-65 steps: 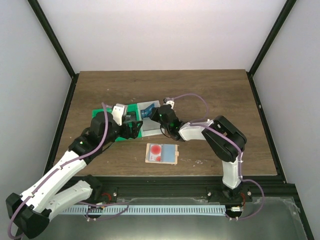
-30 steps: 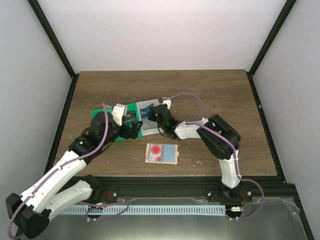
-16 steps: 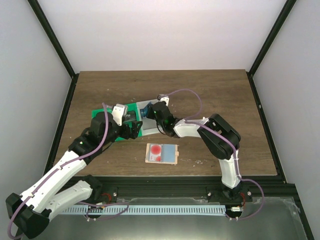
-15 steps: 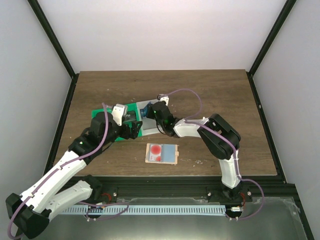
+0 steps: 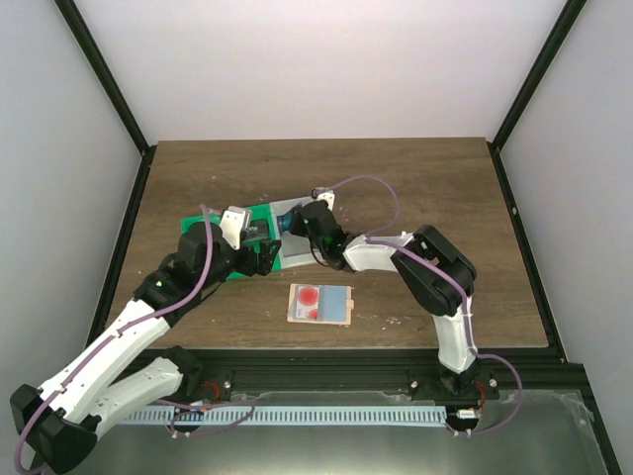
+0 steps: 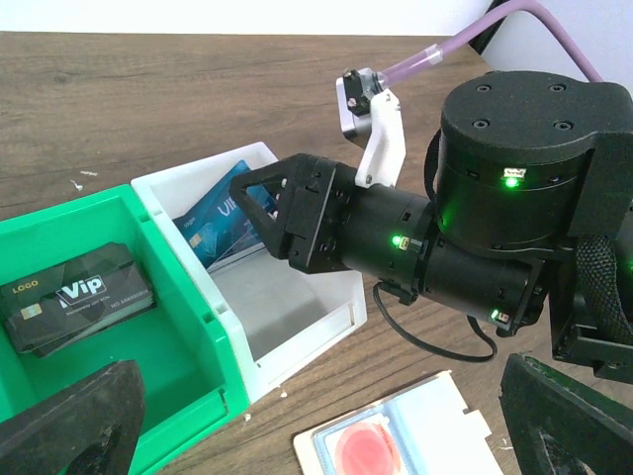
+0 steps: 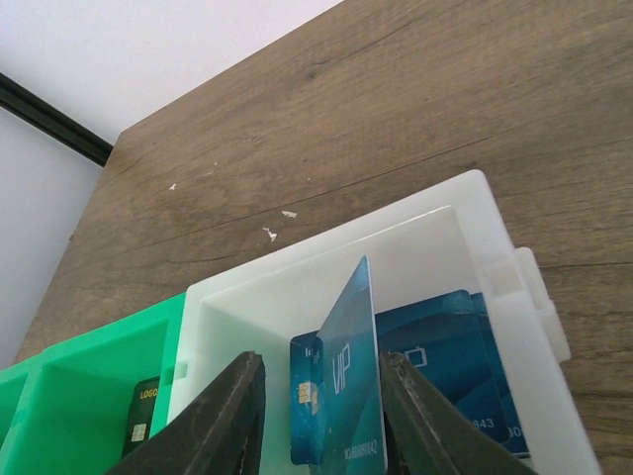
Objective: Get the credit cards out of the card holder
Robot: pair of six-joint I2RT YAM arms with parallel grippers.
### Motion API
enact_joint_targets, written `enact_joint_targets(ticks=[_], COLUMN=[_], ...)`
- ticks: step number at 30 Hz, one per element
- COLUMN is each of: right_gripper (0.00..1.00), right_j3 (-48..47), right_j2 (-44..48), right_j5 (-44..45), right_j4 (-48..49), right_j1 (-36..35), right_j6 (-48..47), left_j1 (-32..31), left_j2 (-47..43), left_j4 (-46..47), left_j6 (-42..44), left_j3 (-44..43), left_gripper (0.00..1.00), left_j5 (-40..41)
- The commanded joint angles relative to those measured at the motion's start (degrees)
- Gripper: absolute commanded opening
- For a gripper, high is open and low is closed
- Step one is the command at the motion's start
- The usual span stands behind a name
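Observation:
The tan card holder (image 5: pixel 336 307) lies open on the table near the front, with the pale card with red circles (image 5: pixel 309 297) in its left panel. It also shows in the left wrist view (image 6: pixel 435 426). My right gripper (image 7: pixel 321 361) is over the translucent white box (image 7: pixel 326 247), jaws open. A bright blue card (image 7: pixel 351 386) stands on edge between the fingers, apart from the left one; more blue cards (image 7: pixel 445 346) lie flat in the box. My left gripper (image 6: pixel 321 426) is open and empty above the green tray.
A green compartment tray (image 5: pixel 213 230) sits against the white box's left side (image 5: pixel 295 247) and holds a black card (image 6: pixel 79 292). The right arm's wrist (image 6: pixel 475 228) hangs close in front of my left gripper.
My right gripper has moved a little left and farther back over the white box with the blue card. The left arm has hardly moved. The card holder has stayed put.

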State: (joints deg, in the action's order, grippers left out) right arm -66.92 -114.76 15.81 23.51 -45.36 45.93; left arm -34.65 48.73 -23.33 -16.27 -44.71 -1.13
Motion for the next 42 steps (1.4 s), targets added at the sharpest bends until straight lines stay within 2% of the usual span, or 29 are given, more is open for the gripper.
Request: enact_joint_targets(ticks=[1, 9, 18, 23, 28, 35, 42], right_gripper=[0.34, 0.52, 0.59, 0.56, 0.53, 0.54, 0.48], right_j3=[0.1, 1.3, 5.4, 5.7, 9.9, 20.0, 25.3], right_j2=[2.7, 7.4, 17.7, 22.7, 27.7, 34.3, 34.2], right_j5=[1.9, -0.2, -6.3, -12.0, -16.8, -19.6, -20.9], right_j4=[-0.7, -3.6, -9.9, -21.4, -30.6, -34.7, -37.0], right_j1=[0.7, 2.6, 5.4, 5.4, 4.8, 2.2, -3.5], right_j6=[-0.3, -2.8, -6.4, -10.0, -7.4, -1.1, 3.4], left_j1=[-0.1, 0.0, 0.1, 0.0, 0.0, -0.1, -1.2], left_j2=[-0.7, 0.2, 2.6, 7.3, 10.7, 11.8, 16.0], left_j4=[-0.5, -0.9, -0.8, -0.5, 0.3, 3.6, 4.9], left_j6=[-0.1, -0.4, -1.6, -1.6, -2.7, -6.2, -7.8], left_j3=[-0.6, -0.8, -1.1, -1.0, -0.7, 2.5, 4.6], left_gripper=[1.00, 1.00, 1.00, 0.97, 0.92, 0.82, 0.69], left_j5=[0.1, -0.1, -0.9, -10.4, -15.1, -19.2, -24.5])
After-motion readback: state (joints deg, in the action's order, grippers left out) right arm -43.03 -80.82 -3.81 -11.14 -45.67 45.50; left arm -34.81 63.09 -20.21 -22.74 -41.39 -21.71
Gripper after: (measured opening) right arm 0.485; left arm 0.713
